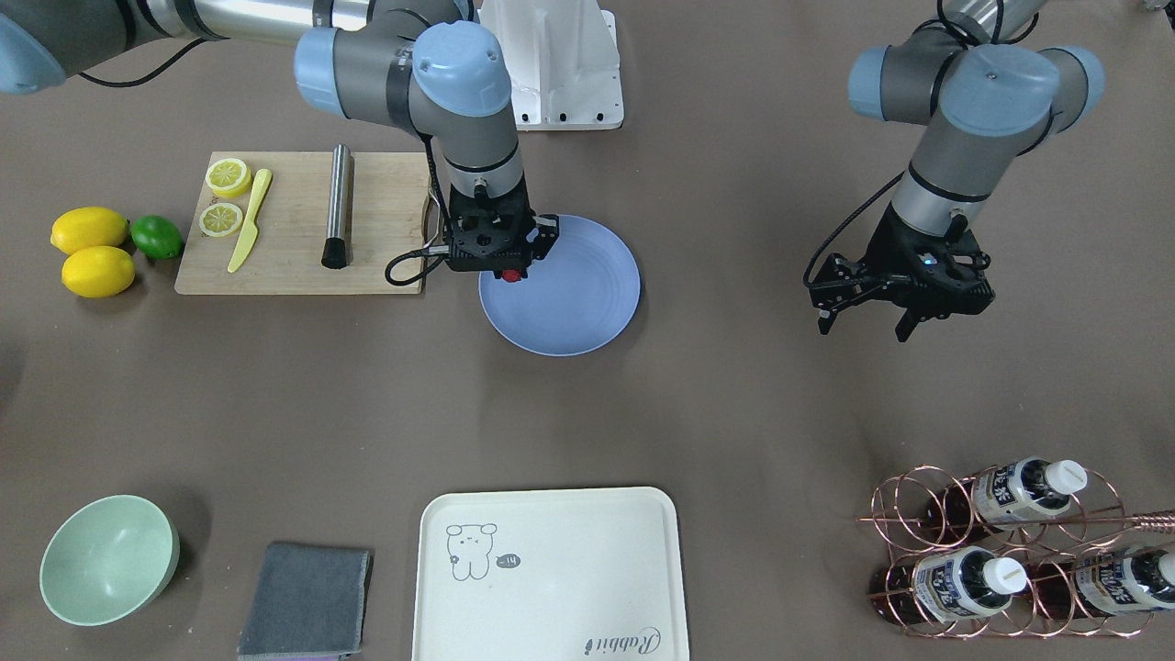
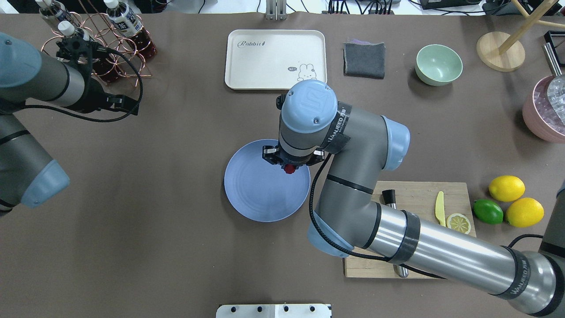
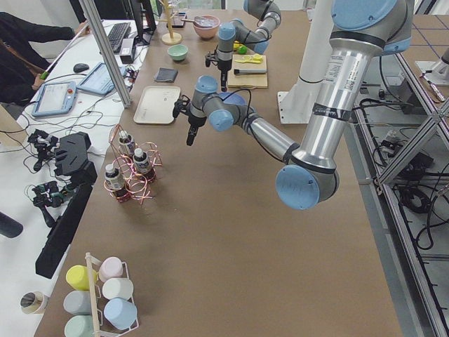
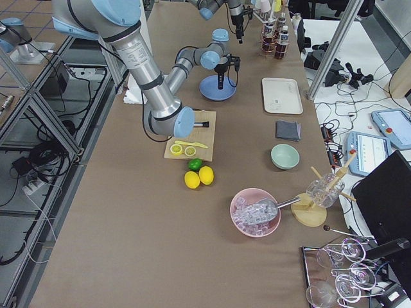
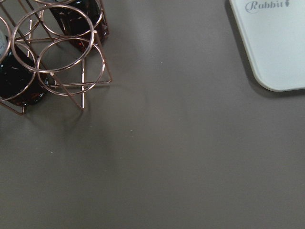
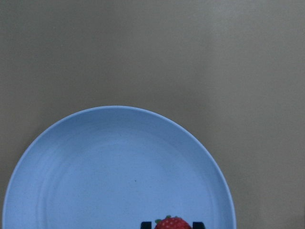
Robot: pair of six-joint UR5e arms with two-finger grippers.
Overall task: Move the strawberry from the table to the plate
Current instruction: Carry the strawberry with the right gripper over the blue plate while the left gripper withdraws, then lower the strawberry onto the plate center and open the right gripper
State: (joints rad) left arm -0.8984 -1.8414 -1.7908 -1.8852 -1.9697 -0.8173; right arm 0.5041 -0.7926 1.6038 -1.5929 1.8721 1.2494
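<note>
The small red strawberry (image 1: 511, 274) (image 2: 289, 168) sits between the fingertips of my right gripper (image 1: 510, 273), which is shut on it. It shows at the bottom edge of the right wrist view as well, strawberry (image 6: 172, 223), over the blue-lavender plate (image 6: 119, 167). That gripper stands over the plate's (image 1: 574, 312) (image 2: 260, 198) edge nearest the cutting board. The berry does not touch the plate. My left gripper (image 1: 865, 325) hangs open and empty above the grey-brown table (image 1: 698, 404), well off to the plate's side.
A wooden cutting board (image 1: 294, 262) with lemon halves, a yellow knife and a metal cylinder lies beside the plate. Two lemons (image 1: 92, 250) and a lime (image 1: 157, 236) lie past it. A cream tray (image 1: 551, 588), mint bowl (image 1: 108, 571), grey cloth (image 1: 307, 601) and copper bottle rack (image 1: 1010, 551) line the far side.
</note>
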